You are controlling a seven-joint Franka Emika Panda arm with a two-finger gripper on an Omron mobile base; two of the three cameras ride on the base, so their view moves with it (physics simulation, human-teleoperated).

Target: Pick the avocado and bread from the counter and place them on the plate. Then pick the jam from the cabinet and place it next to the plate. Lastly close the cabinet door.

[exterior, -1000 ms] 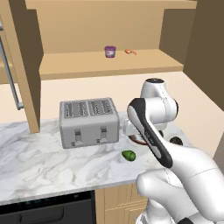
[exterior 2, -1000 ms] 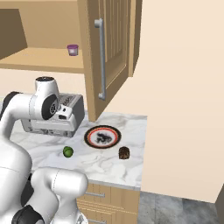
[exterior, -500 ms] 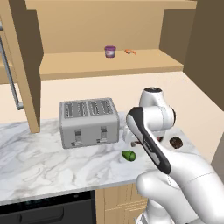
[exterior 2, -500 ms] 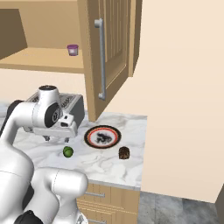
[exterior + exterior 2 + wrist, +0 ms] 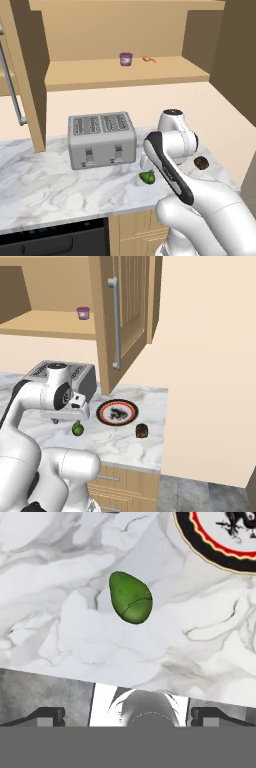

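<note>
The green avocado [image 5: 147, 177] [image 5: 77, 429] [image 5: 130, 597] lies on the white marble counter [image 5: 55, 185] in front of the toaster. My gripper [image 5: 70, 421] [image 5: 129, 714] hangs open just above it, pointing down, nothing between its fingers. To the right of the avocado is the plate [image 5: 100, 415] [image 5: 207, 548] with an orange-red rim. The dark brown bread [image 5: 201, 163] [image 5: 142, 430] sits on the counter by the plate, toward the front. The purple jam [image 5: 126, 59] [image 5: 83, 313] stands on the shelf of the open cabinet [image 5: 125, 75].
A silver toaster [image 5: 102, 139] [image 5: 75, 373] stands behind the avocado. A tiny orange item [image 5: 149, 59] lies right of the jam. The open cabinet door [image 5: 127, 316] with its silver handle [image 5: 115, 323] juts out above the plate. The counter ends just right of the bread.
The arm has bent forward and lowered the hand from above the toaster's right end down over the avocado. The jaws stay open.
</note>
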